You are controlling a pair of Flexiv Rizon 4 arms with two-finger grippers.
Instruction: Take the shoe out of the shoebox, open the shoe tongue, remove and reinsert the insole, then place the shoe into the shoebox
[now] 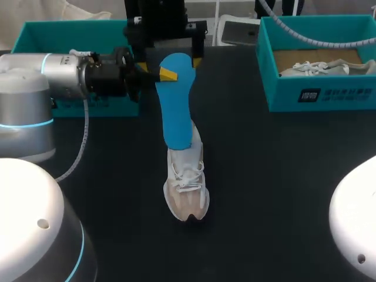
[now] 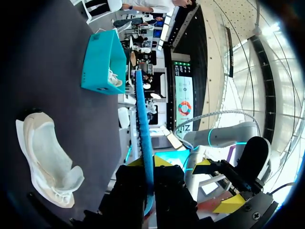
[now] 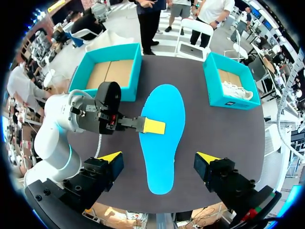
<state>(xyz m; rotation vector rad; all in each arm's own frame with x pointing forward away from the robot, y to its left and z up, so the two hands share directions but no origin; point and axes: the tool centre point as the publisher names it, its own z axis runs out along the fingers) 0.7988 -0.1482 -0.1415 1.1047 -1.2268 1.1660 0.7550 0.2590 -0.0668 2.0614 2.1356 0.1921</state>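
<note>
"Dark surface (image 1: 282,176), shoe (image 1: 187,188) lying at centre. Where's the insole (image 1: 178,100)?"
"Pinched in the left pincer (image 1: 167,73) above the shoe — thin, light, floppy; take its edge. Right pincer (image 3: 158,158) gapes wide."

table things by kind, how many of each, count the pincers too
shoeboxes: 2
shoes: 2
insole: 1
pincers: 2
total: 7
</note>
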